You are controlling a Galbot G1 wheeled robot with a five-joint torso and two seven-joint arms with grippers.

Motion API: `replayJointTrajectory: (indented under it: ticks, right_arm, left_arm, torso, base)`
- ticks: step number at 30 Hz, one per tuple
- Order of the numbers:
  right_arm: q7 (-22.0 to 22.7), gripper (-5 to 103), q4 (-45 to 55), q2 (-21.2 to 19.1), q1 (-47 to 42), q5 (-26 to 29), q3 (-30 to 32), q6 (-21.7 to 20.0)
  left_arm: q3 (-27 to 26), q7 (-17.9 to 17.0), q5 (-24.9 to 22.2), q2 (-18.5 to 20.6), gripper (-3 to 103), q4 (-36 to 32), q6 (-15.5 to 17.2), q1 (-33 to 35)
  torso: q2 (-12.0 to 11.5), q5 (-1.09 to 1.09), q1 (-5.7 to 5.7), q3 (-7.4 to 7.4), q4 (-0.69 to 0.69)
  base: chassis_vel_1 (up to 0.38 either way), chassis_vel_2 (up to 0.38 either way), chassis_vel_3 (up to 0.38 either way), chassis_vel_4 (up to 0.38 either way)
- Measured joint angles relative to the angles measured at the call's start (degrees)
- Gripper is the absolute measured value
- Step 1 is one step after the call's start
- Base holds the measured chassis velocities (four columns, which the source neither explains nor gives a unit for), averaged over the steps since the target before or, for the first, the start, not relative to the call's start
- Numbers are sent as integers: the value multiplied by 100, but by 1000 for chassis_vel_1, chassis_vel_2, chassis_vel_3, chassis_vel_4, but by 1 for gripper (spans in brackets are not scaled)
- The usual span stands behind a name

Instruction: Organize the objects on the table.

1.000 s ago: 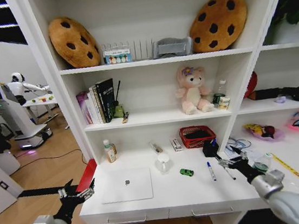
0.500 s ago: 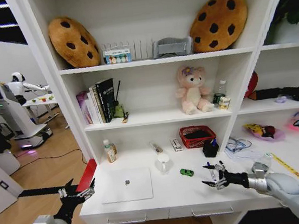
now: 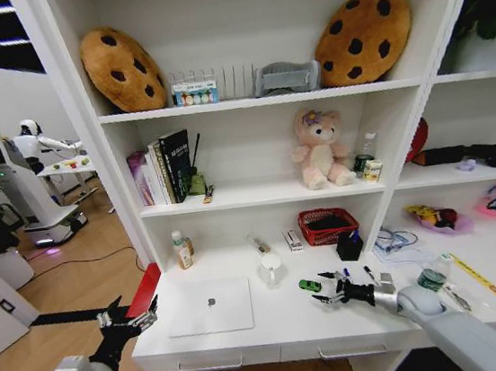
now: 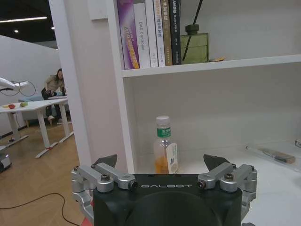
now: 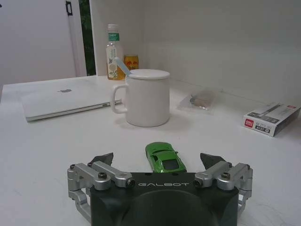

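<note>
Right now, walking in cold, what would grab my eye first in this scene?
Probably the two giant cookie cushions propped on the top shelf, and the pink plush bear sitting on the shelf below. Down on the white desk, the right gripper, jaws open, points at a small green toy car near a white mug.

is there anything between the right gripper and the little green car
Nothing visible. The right gripper is open and aimed at the green toy car, which sits on bare white table between its fingers' line of approach. The white mug stands beyond the car, not in the path.
</note>
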Motion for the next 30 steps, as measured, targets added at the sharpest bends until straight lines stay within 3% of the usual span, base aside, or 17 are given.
replayJointTrajectory:
  ticks: [10, 14, 15, 16, 17, 21, 22, 24, 27, 30]
  right_arm:
    - [37, 103, -591, 138, 453, 6, -491, 64]
    - [30, 97, -739, 226, 634, 45, -648, 75]
    - [6, 92, -794, 262, 695, 57, -691, 76]
    - [-57, 77, -859, 299, 774, 61, -738, 76]
    - [-114, 71, -903, 324, 831, 72, -773, 73]
    - [-130, 65, -910, 331, 846, 80, -783, 70]
    - [-159, 54, -913, 343, 865, 105, -797, 53]
    - [-170, 43, -839, 334, 825, 177, -785, -6]
    - [-201, 36, -690, 278, 693, 278, -702, -80]
    - [-241, 36, -589, 239, 575, 285, -560, -93]
  left_arm:
    - [1, 3, 0, 1, 100, 0, 0, -1]
    - [1, 4, 0, 1, 100, 0, 0, -1]
    - [1, 4, 0, 1, 100, 0, 0, -1]
    - [1, 4, 0, 1, 100, 0, 0, -1]
    - [1, 4, 0, 1, 100, 0, -1, -1]
    - [1, 4, 0, 1, 100, 0, 0, -1]
    - [1, 4, 0, 1, 100, 0, 0, -1]
    - [1, 4, 0, 1, 100, 0, 0, -1]
    - [1, 4, 0, 1, 100, 0, 0, -1]
    - [1, 4, 0, 1, 100, 0, 0, -1]
  torso:
    - [2, -3, -1, -1, 0]
    - [2, -3, -1, -2, 0]
    - [2, -2, -2, -2, 0]
    - [2, -2, -1, -2, 1]
    - [2, -2, -1, -2, 1]
    - [2, -2, -1, -2, 1]
    - [2, 0, -1, -1, 1]
    - [2, 1, -1, 0, 1]
    - [1, 2, -1, 1, 0]
    - [1, 2, -1, 0, 0]
  base:
    - [0, 0, 0, 0]
    - [0, 0, 0, 0]
    - [0, 0, 0, 0]
    - [0, 0, 0, 0]
    - [0, 0, 0, 0]
    - [0, 0, 0, 0]
    - [0, 0, 0, 0]
    - [0, 0, 0, 0]
    - [0, 0, 0, 0]
    - [0, 0, 0, 0]
